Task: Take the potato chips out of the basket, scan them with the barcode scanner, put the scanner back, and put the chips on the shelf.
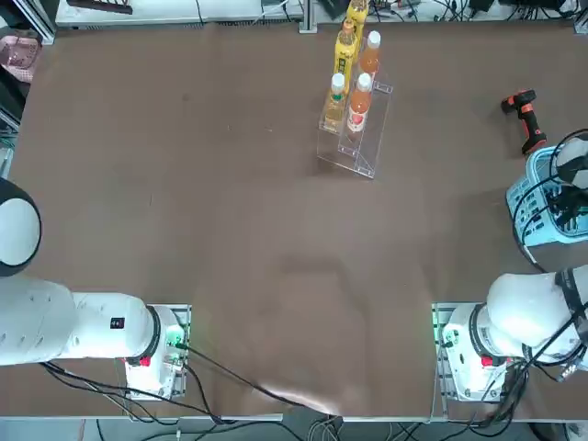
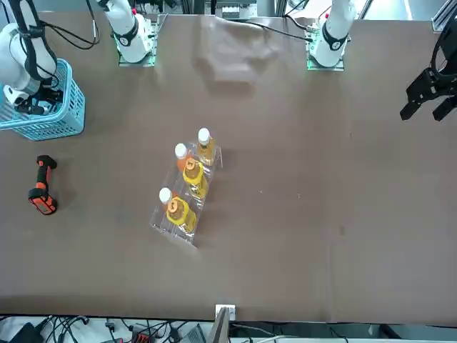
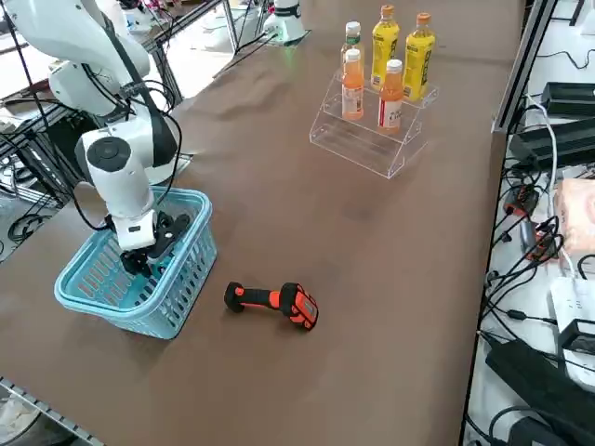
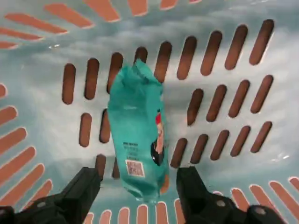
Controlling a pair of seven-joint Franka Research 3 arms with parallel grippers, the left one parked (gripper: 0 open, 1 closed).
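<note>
Now the right claw (image 4: 138,186) is hanging wide open and empty inside the basket (image 3: 191,265), its fingers straddling the potato chips (image 4: 138,135) for a grasp.

1. The potato chips (image 4: 139,135) show only in the wrist view; elsewhere the basket (image 3: 181,269) walls and the arm hide them.
2. In the top view the picture's edge cuts off the basket (image 1: 528,197).
3. Print on the packet is too small to read.

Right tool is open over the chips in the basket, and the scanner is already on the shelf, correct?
Not quite. The front view shows the barcode scanner lying on the table beside the basket, not on the shelf. The right tool is open over the potato chips.
</note>
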